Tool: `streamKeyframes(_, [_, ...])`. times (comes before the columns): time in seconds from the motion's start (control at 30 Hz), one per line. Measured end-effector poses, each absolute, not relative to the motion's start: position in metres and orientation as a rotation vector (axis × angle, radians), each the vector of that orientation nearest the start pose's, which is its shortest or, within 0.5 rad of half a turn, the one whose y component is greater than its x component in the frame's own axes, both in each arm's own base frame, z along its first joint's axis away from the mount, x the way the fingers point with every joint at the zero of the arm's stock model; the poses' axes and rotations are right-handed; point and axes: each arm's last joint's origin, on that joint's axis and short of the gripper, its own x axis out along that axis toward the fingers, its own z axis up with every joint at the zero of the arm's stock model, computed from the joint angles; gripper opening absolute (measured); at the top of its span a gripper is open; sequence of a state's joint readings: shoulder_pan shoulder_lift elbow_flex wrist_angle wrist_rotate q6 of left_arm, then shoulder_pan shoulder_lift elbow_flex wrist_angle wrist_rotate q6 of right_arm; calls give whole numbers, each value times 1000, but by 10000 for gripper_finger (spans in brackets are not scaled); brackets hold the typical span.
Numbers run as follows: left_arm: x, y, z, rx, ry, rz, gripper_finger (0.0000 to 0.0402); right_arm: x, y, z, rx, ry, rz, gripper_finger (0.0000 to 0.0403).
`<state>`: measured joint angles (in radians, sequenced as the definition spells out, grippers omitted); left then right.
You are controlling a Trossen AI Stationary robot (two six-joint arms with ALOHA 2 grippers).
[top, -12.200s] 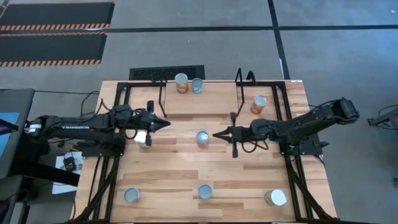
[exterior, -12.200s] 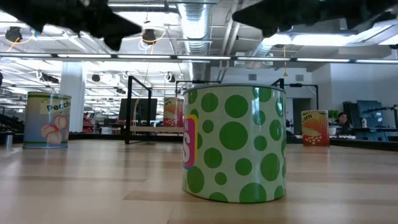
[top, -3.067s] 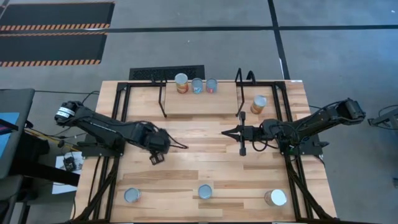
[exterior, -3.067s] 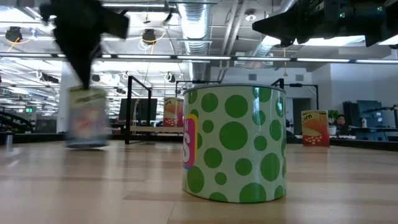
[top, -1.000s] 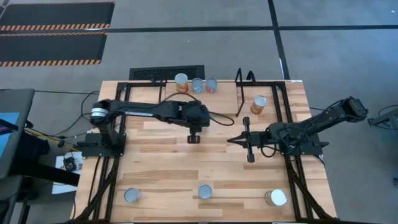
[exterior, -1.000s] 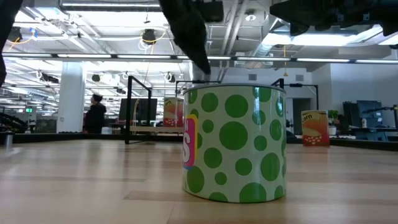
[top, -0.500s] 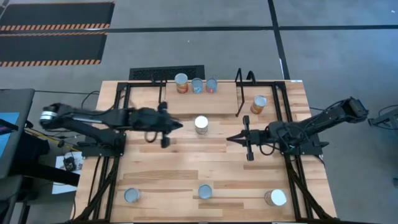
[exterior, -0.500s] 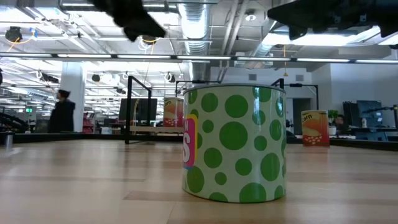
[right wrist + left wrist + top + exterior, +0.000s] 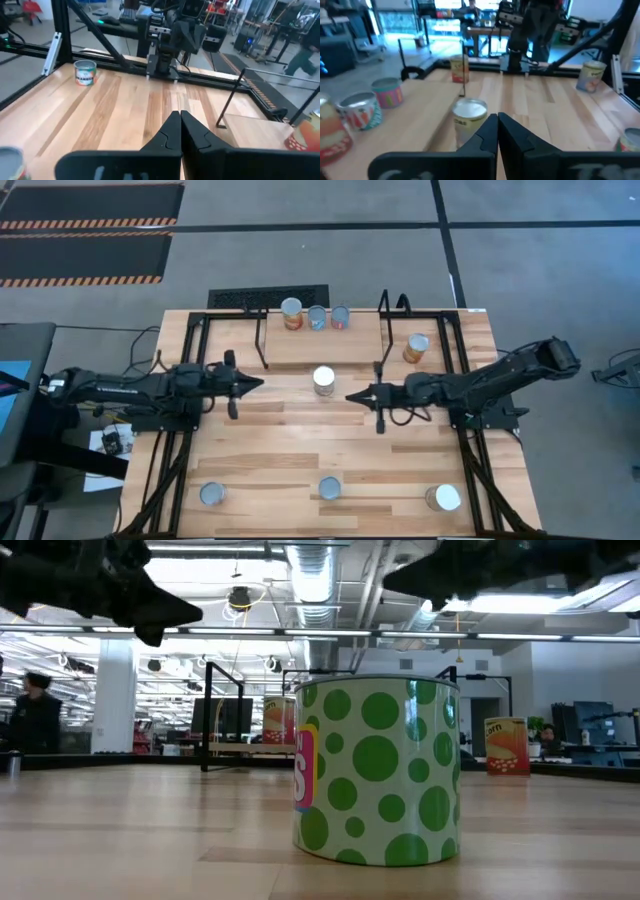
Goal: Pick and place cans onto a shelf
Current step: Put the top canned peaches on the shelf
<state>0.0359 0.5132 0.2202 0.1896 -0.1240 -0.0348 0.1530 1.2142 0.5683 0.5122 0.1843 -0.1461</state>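
Observation:
A pale-labelled can [image 9: 324,381] stands upright on the table just in front of the shelf board [image 9: 320,345]; the left wrist view shows this can [image 9: 469,117] too. Three cans [image 9: 317,316] stand at the board's far edge. My left gripper [image 9: 262,382] is shut with nothing in it, pointing level at the can from the table's left, a short way off. My right gripper [image 9: 347,397], also shut with nothing in it, points level at the can from the right, close beside it. A green-dotted can [image 9: 378,770] fills the low view.
An orange can [image 9: 416,347] stands right of the shelf's black upright [image 9: 383,330]. Three more cans [image 9: 211,494], [image 9: 330,488], [image 9: 443,498] stand along the near edge. Bare wood lies between them and the grippers. A person walks in the room behind.
My left gripper has let go of the pale can in front of the shelf board. It has drawn back toward the table's left edge and tipped from pointing down to level. The can stays upright. My right gripper has moved a little left, toward the can.

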Motion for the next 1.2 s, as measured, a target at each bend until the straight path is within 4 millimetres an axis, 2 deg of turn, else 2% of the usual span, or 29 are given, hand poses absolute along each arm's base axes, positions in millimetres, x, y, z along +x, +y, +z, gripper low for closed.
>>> streamKeyframes(0.23, [121,17,203,-4,43,105,0,285,37,251,-186,235,-18,10])
streamKeyframes(0.33, [118,21,197,-4,51,106,0,296,32,256,-194,302,-33,11])
streamKeyframes(0.47, [116,26,191,0,72,126,0,315,20,261,-185,409,-76,28])
streamKeyframes(0.63, [114,32,184,-3,79,179,0,338,-2,266,-181,571,-130,75])
streamKeyframes(0.77, [114,35,177,0,63,201,0,355,-17,256,-184,761,-144,121])
streamKeyframes(0.93, [114,36,177,1,53,214,0,374,-27,240,-203,914,-69,170])
streamKeyframes(1.07, [114,36,177,1,52,214,0,382,-29,228,-225,1022,-9,187])
streamKeyframes(1.2, [113,36,177,6,54,215,0,388,-29,221,-240,1071,8,183])
